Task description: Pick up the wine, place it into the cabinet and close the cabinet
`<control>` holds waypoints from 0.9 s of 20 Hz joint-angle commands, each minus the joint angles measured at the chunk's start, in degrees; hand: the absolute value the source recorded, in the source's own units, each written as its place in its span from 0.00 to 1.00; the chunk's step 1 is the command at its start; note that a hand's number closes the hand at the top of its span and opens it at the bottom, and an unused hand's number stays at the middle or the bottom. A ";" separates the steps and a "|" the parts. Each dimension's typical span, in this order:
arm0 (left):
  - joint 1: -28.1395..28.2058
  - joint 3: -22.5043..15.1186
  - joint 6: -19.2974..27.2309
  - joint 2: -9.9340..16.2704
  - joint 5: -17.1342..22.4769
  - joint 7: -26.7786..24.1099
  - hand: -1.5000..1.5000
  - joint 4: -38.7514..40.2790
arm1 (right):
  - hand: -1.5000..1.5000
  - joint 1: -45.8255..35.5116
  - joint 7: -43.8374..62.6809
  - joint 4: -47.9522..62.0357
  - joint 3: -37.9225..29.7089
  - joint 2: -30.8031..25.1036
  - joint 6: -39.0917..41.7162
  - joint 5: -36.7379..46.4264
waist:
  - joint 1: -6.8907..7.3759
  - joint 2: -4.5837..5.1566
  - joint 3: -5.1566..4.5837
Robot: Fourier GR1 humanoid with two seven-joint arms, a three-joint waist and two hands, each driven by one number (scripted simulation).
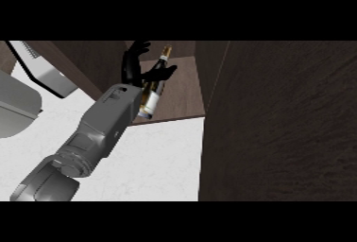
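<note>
While the robot hand (137,64) has its fingers spread beside the wine bottle (152,92) inside the open cabinet (182,94), you should withdraw slowly before swinging the door (279,123).

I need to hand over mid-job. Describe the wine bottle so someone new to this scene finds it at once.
Start at the dark wood cabinet, open at the top centre beside its big door. A grey forearm reaches into it, ending in the black hand. The wine bottle stands against that hand, the only glass thing there: dark, pale label, gold-topped neck.
</note>
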 commanded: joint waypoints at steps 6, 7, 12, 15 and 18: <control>2.41 0.93 1.84 0.19 0.43 -3.03 0.00 0.49 | 0.00 0.00 -0.87 0.76 0.43 0.59 0.67 0.09 | 0.27 0.42 -0.08; 1.07 0.36 0.83 1.37 -0.20 -1.36 0.00 1.06 | 0.00 -0.14 -1.26 1.54 -0.68 0.24 0.87 -0.51 | 0.34 0.20 -0.02; 2.36 0.65 -2.36 0.62 -0.14 -4.11 0.00 -0.14 | 0.00 1.69 0.43 -1.49 0.95 0.61 0.50 -0.44 | 0.38 -0.26 -0.10; 1.01 1.34 -2.68 0.64 0.34 -3.66 0.00 -0.38 | 0.00 2.52 -0.31 -2.43 2.53 1.46 1.21 0.92 | 0.21 -0.31 -0.07; 0.40 1.85 -2.89 -1.34 0.63 -4.62 0.00 -1.19 | 0.00 1.66 -1.65 1.02 1.28 1.21 1.95 0.79 | 0.98 -0.37 0.01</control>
